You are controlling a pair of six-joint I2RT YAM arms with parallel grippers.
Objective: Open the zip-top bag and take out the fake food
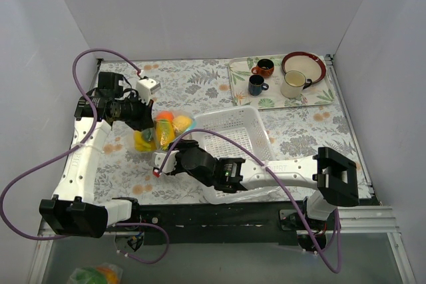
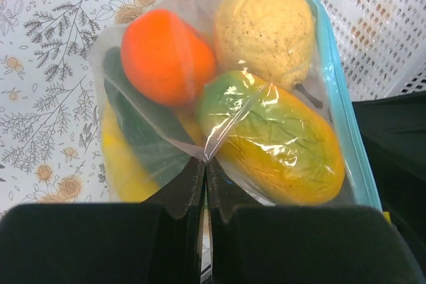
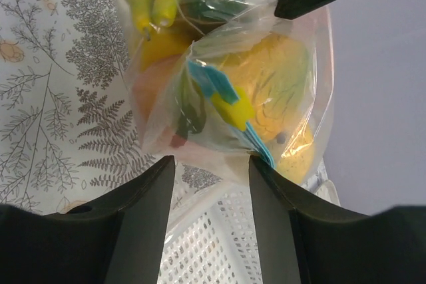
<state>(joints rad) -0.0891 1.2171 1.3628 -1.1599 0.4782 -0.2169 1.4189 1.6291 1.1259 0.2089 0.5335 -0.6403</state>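
Observation:
The clear zip-top bag (image 1: pixel 164 131) hangs just left of the white basket, full of fake food (image 2: pixel 166 54): an orange fruit, a yellow lemon, a green-yellow mango, a dark green cucumber and a yellow banana. Its pale blue zip strip (image 2: pixel 339 108) runs down the bag's right side. My left gripper (image 2: pixel 205 164) is shut, pinching a fold of the bag's plastic. My right gripper (image 3: pixel 208 164) is open just below the bag (image 3: pixel 226 84), its jaws either side of the bag's lower edge near the blue and yellow zip slider (image 3: pixel 229 101).
The white perforated basket (image 1: pixel 233 141) lies under my right arm at the centre. A tray (image 1: pixel 243 84) at the back right holds an orange-red mug, a dark blue mug, a cream mug and a red-rimmed plate. White walls close in the sides and back.

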